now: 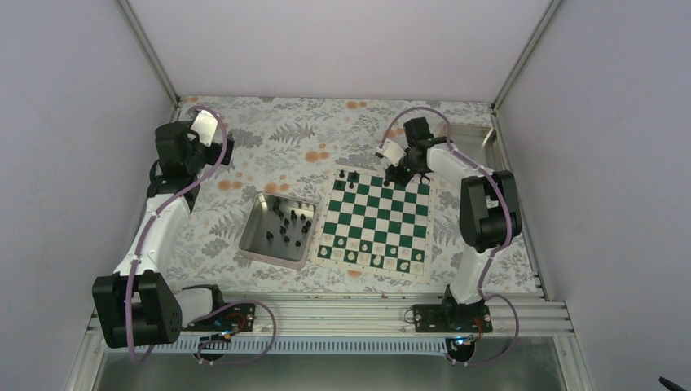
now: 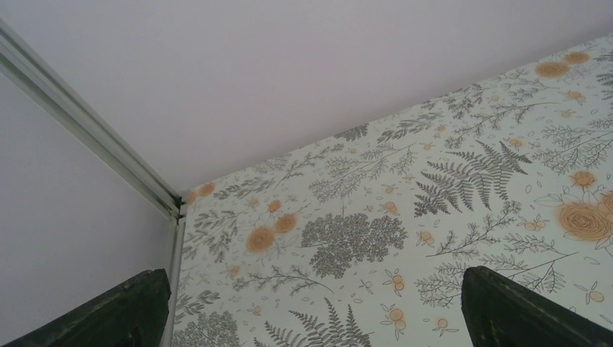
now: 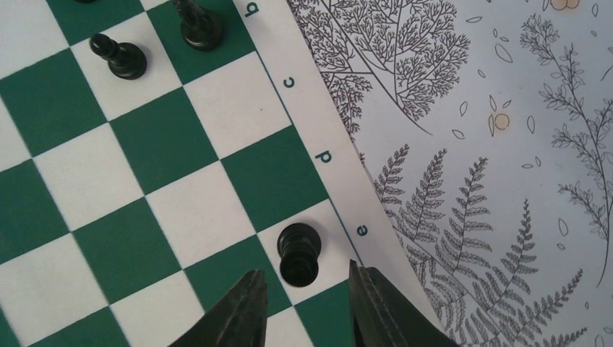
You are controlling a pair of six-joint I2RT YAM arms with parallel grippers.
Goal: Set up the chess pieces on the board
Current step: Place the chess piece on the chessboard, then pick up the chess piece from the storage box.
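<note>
The green and white board (image 1: pixel 383 213) lies right of centre. Four black chess pieces (image 1: pixel 352 175) stand at its far left corner, and some also show in the right wrist view (image 3: pixel 119 56). My right gripper (image 1: pixel 405 173) hovers over the board's far edge. In the right wrist view it (image 3: pixel 306 285) is open, with a black piece (image 3: pixel 299 251) standing on the white e-file edge square (image 3: pixel 329 224), just ahead of and between the fingertips, not touched. Several more black pieces (image 1: pixel 287 221) lie in the metal tray. My left gripper (image 1: pixel 213 138) is open and empty at the far left.
The shiny metal tray (image 1: pixel 254 244) sits left of the board. Pale pieces (image 1: pixel 371 257) fill the board's near rows. The left wrist view shows floral tablecloth (image 2: pixel 361 238) and the enclosure's walls and corner post (image 2: pixel 94 137). Walls enclose the table on three sides.
</note>
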